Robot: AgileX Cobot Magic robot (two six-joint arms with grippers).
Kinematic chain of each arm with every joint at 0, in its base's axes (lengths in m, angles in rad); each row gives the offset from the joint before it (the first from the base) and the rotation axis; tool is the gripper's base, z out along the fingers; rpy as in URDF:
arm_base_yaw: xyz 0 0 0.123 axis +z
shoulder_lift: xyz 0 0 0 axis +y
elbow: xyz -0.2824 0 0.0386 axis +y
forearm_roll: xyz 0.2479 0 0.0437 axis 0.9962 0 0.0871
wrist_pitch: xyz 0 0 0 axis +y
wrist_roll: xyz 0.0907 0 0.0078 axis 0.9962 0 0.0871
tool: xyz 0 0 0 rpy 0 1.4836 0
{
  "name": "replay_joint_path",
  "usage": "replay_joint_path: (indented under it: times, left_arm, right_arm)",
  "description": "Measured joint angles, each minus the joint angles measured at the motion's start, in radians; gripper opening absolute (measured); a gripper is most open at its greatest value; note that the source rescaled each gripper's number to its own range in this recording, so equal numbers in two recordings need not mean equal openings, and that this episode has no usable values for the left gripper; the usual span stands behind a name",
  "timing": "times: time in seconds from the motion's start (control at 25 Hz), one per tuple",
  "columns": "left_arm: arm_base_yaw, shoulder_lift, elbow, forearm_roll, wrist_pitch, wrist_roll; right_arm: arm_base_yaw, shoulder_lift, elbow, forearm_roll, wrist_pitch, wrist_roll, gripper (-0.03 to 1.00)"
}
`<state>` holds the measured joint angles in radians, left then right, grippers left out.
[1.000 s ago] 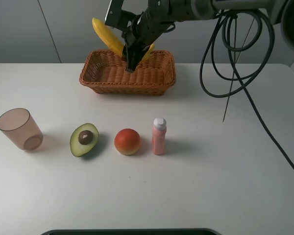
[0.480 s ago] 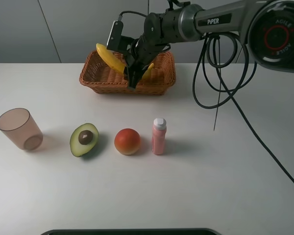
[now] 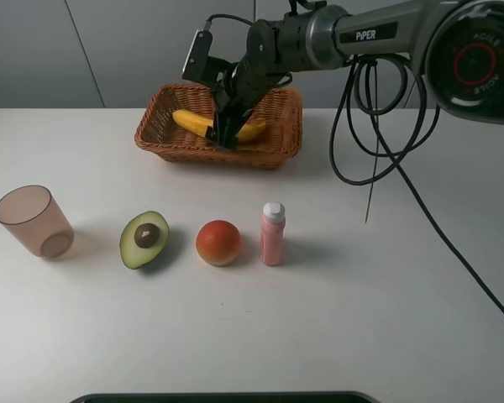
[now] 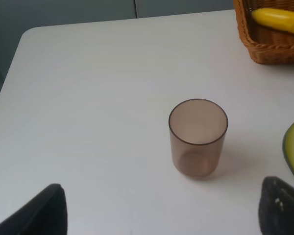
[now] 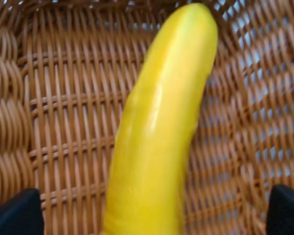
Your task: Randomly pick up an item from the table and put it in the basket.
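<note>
White matte counter (image 3: 386, 319), grey wall behind. Landmark = wicker basket (image 3: 164, 143), at the far edge.

Banana (image 3: 193, 122) is inside the basket, lying on the woven floor, long axis running w/ the basket's long side. No part pokes over the rim as far as the high view shows.

Right end effector (image 3: 224, 133) is down inside the basket, right over the banana's mid-to-stem part. Wrist view: both dark fingers (image 5: 14, 213) stand wide apart w/ bare wicker showing btwn each finger and the fruit, so it's spread, not clamping. Banana runs straight out ahead btwn the fingers, so they straddle its width, not its length.

Left end effector (image 4: 159, 210): fingers spread, nothing btwn them, well apart from the basket, looking at the pinkish cup (image 4: 198, 137). Right arm is by far the nearer one.

Avocado half (image 3: 144, 239), red-orange fruit (image 3: 219, 243) and pink bottle (image 3: 272, 234) sit in a row well in front of the basket, untouched.

Judgement: drop looks basically done. Next move prob. a straight lift out of the basket. Fingers flank the banana with room on each side, but a big sideways drift could drag it or snag the rim.
</note>
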<state>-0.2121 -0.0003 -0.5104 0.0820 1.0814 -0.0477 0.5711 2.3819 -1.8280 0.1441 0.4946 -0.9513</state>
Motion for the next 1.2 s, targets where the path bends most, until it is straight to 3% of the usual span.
replay_joint_path:
  times: [0.48, 0.72, 0.96, 1.2]
  left_arm:
    - [0.0, 0.0, 0.0, 0.0, 0.0, 0.0]
    - [0.0, 0.0, 0.0, 0.0, 0.0, 0.0]
    - [0.0, 0.0, 0.0, 0.0, 0.0, 0.0]
    - [0.0, 0.0, 0.0, 0.0, 0.0, 0.0]
  right_arm:
    - [0.0, 0.002, -0.05, -0.017, 0.012, 0.002, 1.0]
    - [0.0, -0.026, -0.114, -0.132, 0.052, 0.046, 1.0]
    - [-0.04, -0.181, -0.17, -0.266, 0.22, 0.3, 1.0]
    - [-0.209, -0.369, -0.178, -0.292, 0.456, 0.498, 1.0]
